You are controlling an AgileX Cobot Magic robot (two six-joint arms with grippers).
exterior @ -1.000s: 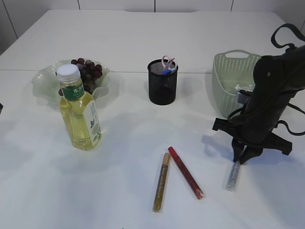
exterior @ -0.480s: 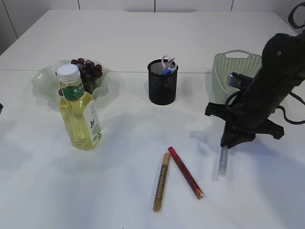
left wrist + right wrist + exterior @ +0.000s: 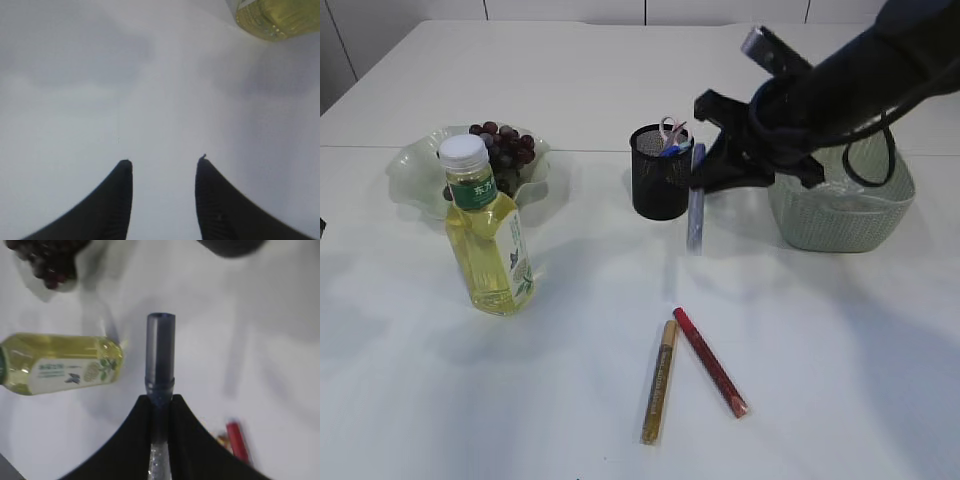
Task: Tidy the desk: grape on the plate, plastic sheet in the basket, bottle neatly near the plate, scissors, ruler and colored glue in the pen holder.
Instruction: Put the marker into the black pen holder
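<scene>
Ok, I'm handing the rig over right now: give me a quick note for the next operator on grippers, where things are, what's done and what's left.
Right gripper: shut on the silver-blue glue stick, held in the air beside the pen holder.
Left gripper: open, empty, low over the desk.
Done: grape on the plate; bottle upright beside the plate; scissors in the pen holder.
Left: drop this stick in, then the gold glue stick and red glue stick lying on the desk.
Basket contents and the ruler: unclear.
</scene>
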